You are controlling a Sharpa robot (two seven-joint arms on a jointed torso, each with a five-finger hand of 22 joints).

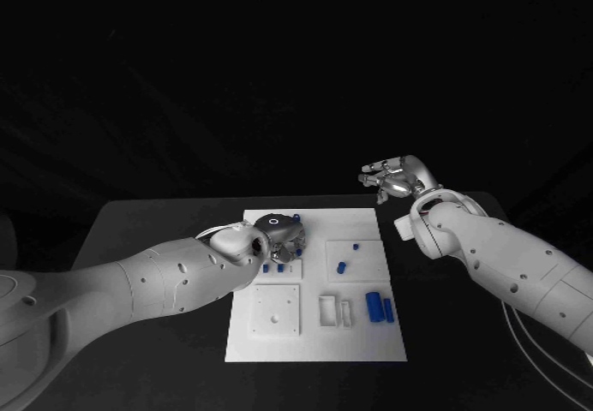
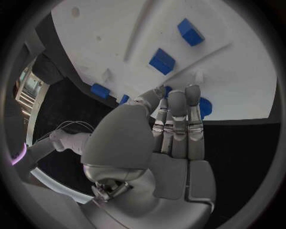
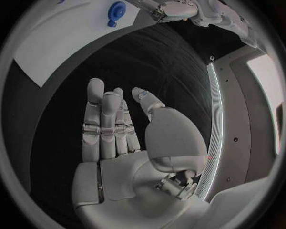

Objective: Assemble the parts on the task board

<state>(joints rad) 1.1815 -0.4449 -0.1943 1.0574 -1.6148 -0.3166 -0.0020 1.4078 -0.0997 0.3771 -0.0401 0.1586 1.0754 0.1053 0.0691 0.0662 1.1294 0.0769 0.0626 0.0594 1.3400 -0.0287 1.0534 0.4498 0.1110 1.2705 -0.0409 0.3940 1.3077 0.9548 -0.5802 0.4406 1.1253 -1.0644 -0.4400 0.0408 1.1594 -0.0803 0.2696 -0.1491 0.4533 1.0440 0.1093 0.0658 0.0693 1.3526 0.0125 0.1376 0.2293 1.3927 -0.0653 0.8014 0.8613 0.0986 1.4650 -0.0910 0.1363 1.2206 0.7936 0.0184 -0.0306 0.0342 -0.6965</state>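
Note:
The white task board [image 1: 371, 342] [image 2: 107, 38] [image 3: 54, 43] lies in the middle of the table. My left hand [image 1: 282, 242] [image 2: 161, 138] is low over its far left part, fingers curled and together. Its thumb tip meets a fingertip around a small blue part [image 2: 167, 89], which is mostly hidden. A round blue part [image 1: 296, 217] [image 2: 204, 106] [image 3: 115, 10] stands by the far edge, just past those fingers. My right hand [image 1: 393, 178] [image 3: 128, 138] is raised beyond the board's far right corner, fingers together and empty.
Two blue blocks [image 1: 355, 247] [image 1: 340, 267] sit mid-board, and two small ones [image 1: 273, 268] lie just near of the left hand. Two long blue parts [image 1: 380, 308] lie at the near right beside white slots [image 1: 336, 311]. A square recess [image 1: 276, 308] is near left.

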